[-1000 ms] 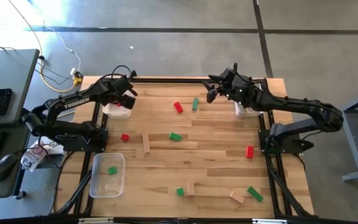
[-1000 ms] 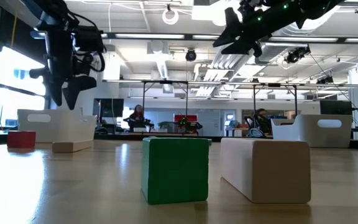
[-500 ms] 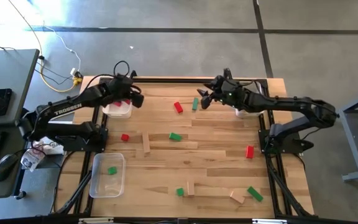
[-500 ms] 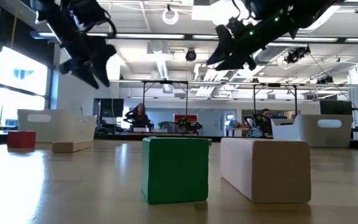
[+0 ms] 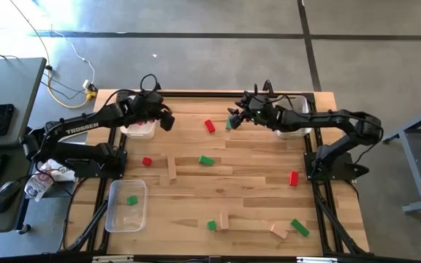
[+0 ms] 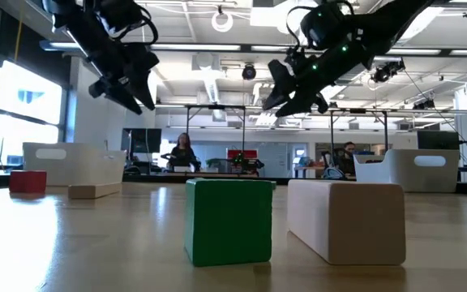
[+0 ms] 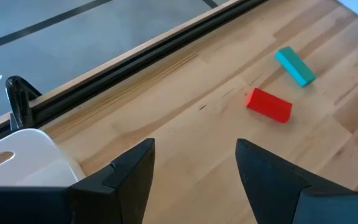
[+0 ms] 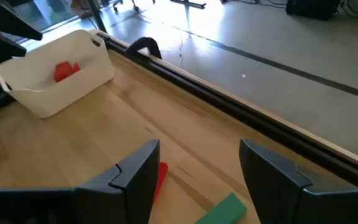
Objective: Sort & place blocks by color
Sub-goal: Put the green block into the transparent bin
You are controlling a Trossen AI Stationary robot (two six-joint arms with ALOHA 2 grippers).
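Observation:
Red, green and plain wood blocks lie scattered flat on the wooden table (image 5: pixel 254 197). A red block (image 5: pixel 210 126) and a green block (image 5: pixel 229 123) lie at the far middle. My left gripper (image 5: pixel 165 120) hangs open above the table beside the far-left white tray (image 5: pixel 139 129), slanting down toward those two blocks (image 7: pixel 269 104). My right gripper (image 5: pixel 232 120) is open too and hovers over the green block (image 8: pixel 222 208), with the red one (image 8: pixel 160 174) just past it. Neither gripper holds anything.
A red block (image 8: pixel 66 70) lies in the far-left white tray. A second white tray (image 5: pixel 295 128) stands at the far right. A clear tray (image 5: pixel 126 206) near left holds a green block (image 5: pixel 131 199). More blocks: red (image 5: pixel 146 161), wood (image 5: pixel 172 168), green (image 5: pixel 206 160), red (image 5: pixel 293 177), near-edge group (image 5: pixel 278 231).
My left gripper has risen from above the far-left white tray, moved toward the table's middle, and tipped from pointing down to slanting forward. My right gripper has sunk and reached toward the table's left, over the green block. Both stay open.

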